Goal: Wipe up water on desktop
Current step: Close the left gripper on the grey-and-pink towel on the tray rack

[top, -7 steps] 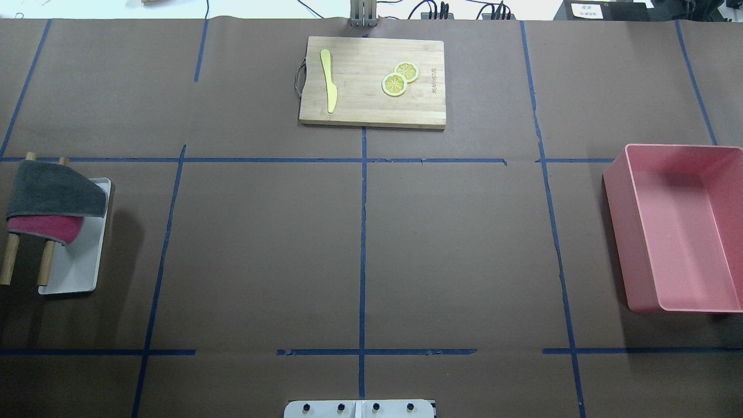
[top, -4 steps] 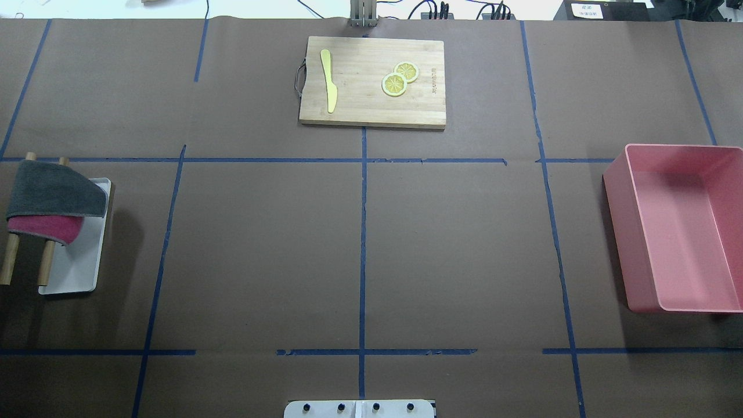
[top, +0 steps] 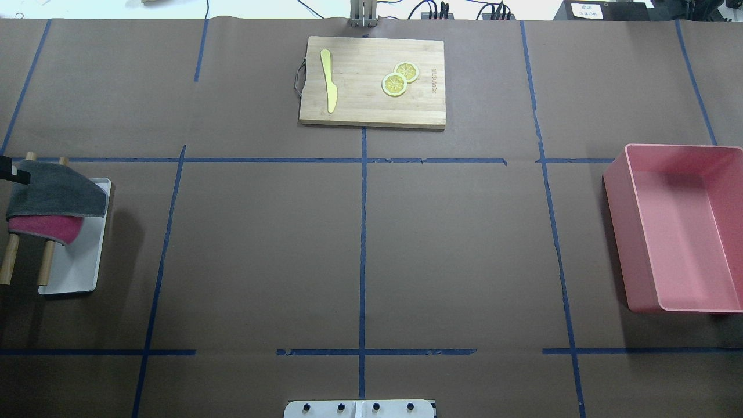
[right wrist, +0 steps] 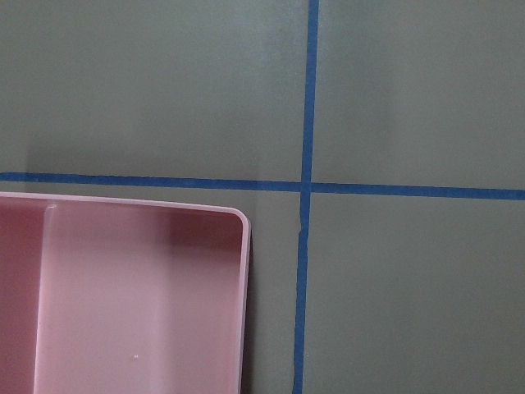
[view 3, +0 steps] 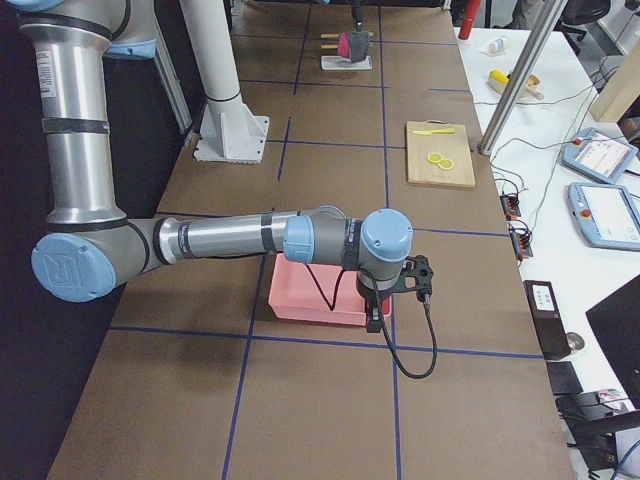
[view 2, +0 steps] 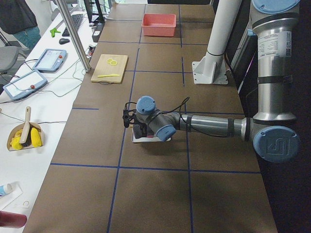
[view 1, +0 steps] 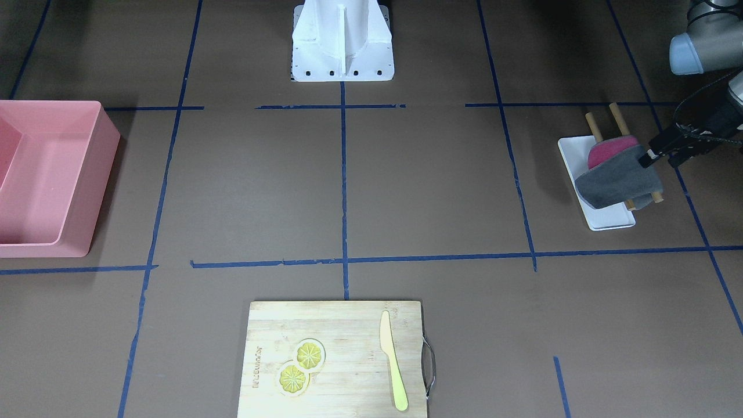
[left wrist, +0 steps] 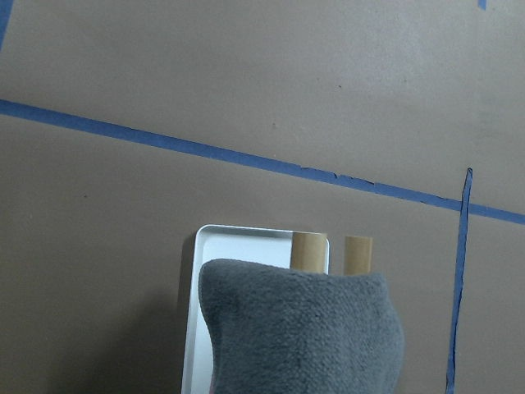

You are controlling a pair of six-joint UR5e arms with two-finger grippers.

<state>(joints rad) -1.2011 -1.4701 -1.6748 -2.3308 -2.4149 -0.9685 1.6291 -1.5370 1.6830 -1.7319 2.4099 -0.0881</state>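
Observation:
The dark-brown desktop (top: 261, 249) with blue tape lines shows no water that I can make out. A grey cloth (top: 55, 191) lies over a pink cloth (top: 43, 227) on two wooden dowels (top: 46, 261) above a small white tray (top: 78, 267) at the far left. My left gripper (view 1: 653, 154) is at the grey cloth's (view 1: 615, 183) far upper edge; it is open, but I cannot tell whether it is moving to close. Only its tip (top: 7, 172) shows overhead. The left wrist view looks down on the grey cloth (left wrist: 303, 328). My right gripper (view 3: 375, 318) hangs by the pink bin; it is open.
A pink bin (top: 615, 197) stands at the right edge. A bamboo cutting board (top: 360, 110) at the far middle holds a yellow knife (top: 329, 81) and two lemon slices (top: 395, 85). The robot base (top: 360, 409) is at the near middle.
The tip of my left gripper has come into the overhead view at the left edge, beside the grey cloth. Nothing else has moved.

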